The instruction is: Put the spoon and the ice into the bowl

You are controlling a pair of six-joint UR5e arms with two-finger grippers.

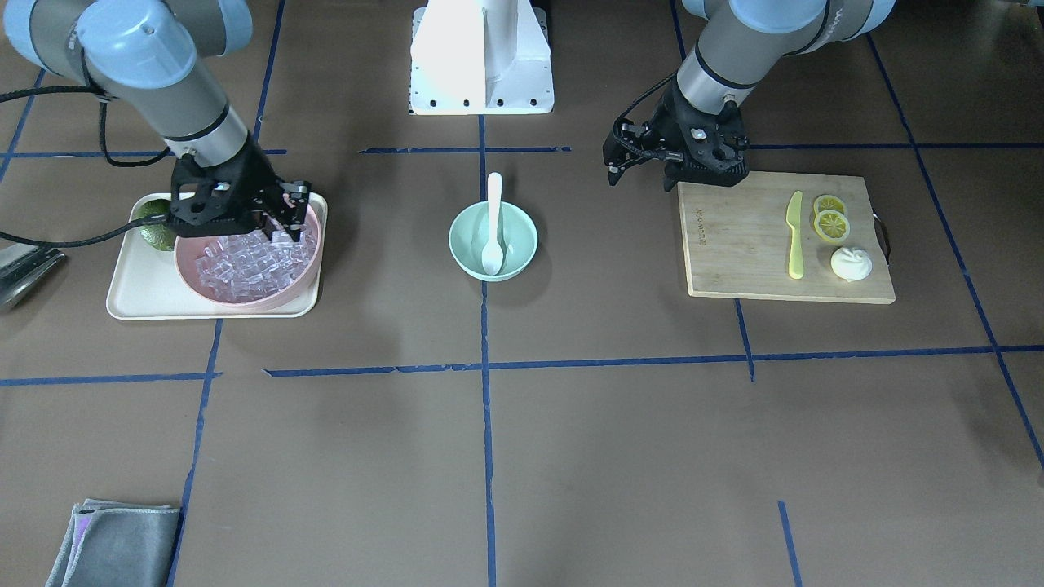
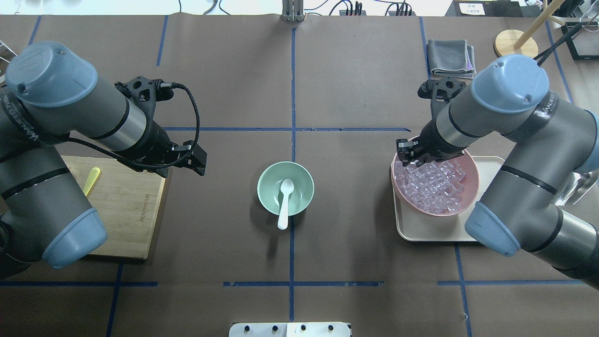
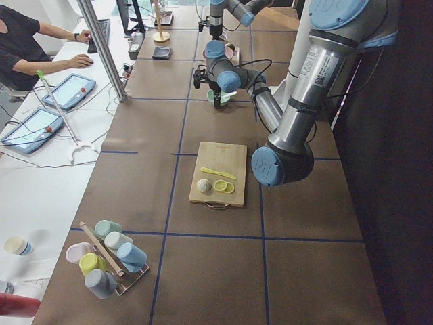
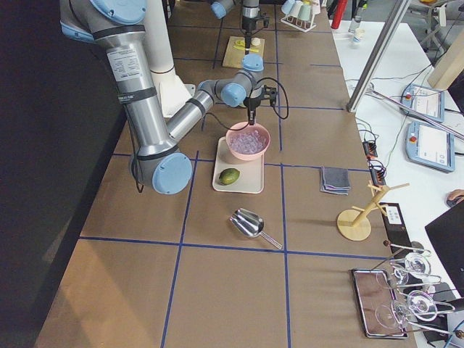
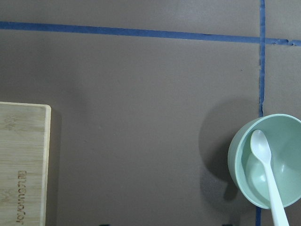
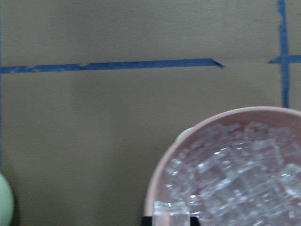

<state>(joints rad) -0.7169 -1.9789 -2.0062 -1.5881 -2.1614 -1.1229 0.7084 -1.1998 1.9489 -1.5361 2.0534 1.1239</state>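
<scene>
The white spoon [image 1: 493, 228] lies in the mint-green bowl [image 1: 466, 244] at the table's middle, its scoop inside and its handle over the rim. Both also show in the overhead view, spoon [image 2: 284, 201] and bowl [image 2: 266, 187], and in the left wrist view, spoon [image 5: 265, 160] and bowl [image 5: 240, 160]. Several ice cubes [image 1: 245, 265] fill the pink bowl [image 1: 245, 300]. My right gripper [image 1: 285, 224] is over that bowl's edge, shut on one ice cube [image 6: 171, 212]. My left gripper [image 1: 617, 167] is open and empty beside the cutting board's corner.
The pink bowl and an avocado [image 1: 155, 232] stand on a cream tray [image 1: 130, 293]. A wooden cutting board [image 1: 734, 244] holds a yellow-green knife [image 1: 794, 236], lemon slices [image 1: 830, 218] and a white lump [image 1: 851, 262]. A grey cloth [image 1: 114, 542] and a metal scoop [image 4: 250, 223] lie apart.
</scene>
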